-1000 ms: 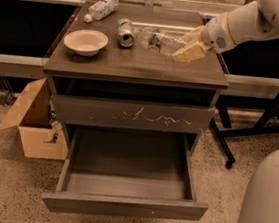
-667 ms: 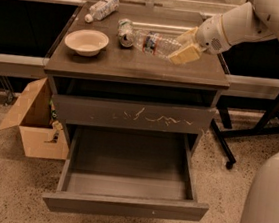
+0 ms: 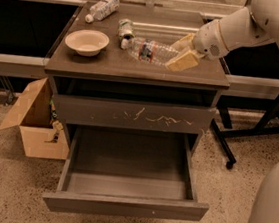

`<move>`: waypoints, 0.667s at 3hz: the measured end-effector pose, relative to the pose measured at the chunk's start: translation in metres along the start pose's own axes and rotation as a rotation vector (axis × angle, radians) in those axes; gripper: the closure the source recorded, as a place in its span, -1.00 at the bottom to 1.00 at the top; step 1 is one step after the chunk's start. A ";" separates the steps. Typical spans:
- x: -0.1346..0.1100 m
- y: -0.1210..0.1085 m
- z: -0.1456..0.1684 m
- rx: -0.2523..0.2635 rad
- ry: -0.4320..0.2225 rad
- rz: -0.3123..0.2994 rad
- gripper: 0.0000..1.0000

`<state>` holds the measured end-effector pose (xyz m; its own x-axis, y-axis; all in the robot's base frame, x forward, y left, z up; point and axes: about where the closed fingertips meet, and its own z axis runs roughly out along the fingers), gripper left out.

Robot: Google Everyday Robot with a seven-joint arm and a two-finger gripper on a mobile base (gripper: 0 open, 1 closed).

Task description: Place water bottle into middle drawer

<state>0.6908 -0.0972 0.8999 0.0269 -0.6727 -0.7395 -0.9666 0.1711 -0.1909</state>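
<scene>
The water bottle, clear and ribbed with a dark label band, is held on its side above the cabinet top, right of centre. My gripper comes in from the right. Its tan fingers are closed around the bottle's right end, one above and one below. The middle drawer, with a plain front and a smooth grey inside, stands pulled open and empty below the cabinet top.
A metal can lies just left of the bottle. A beige bowl and a second clear bottle sit further left. The scratched drawer above is closed. A cardboard box stands on the floor at left, and stand legs at right.
My gripper and the water bottle have shifted together a little to the left and toward the cabinet's front edge. The drawer has not moved.
</scene>
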 end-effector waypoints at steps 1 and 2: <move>-0.012 0.056 -0.002 -0.046 0.011 -0.110 1.00; -0.002 0.106 0.009 -0.074 0.033 -0.134 1.00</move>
<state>0.5911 -0.0708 0.8755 0.1495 -0.7093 -0.6888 -0.9711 0.0258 -0.2374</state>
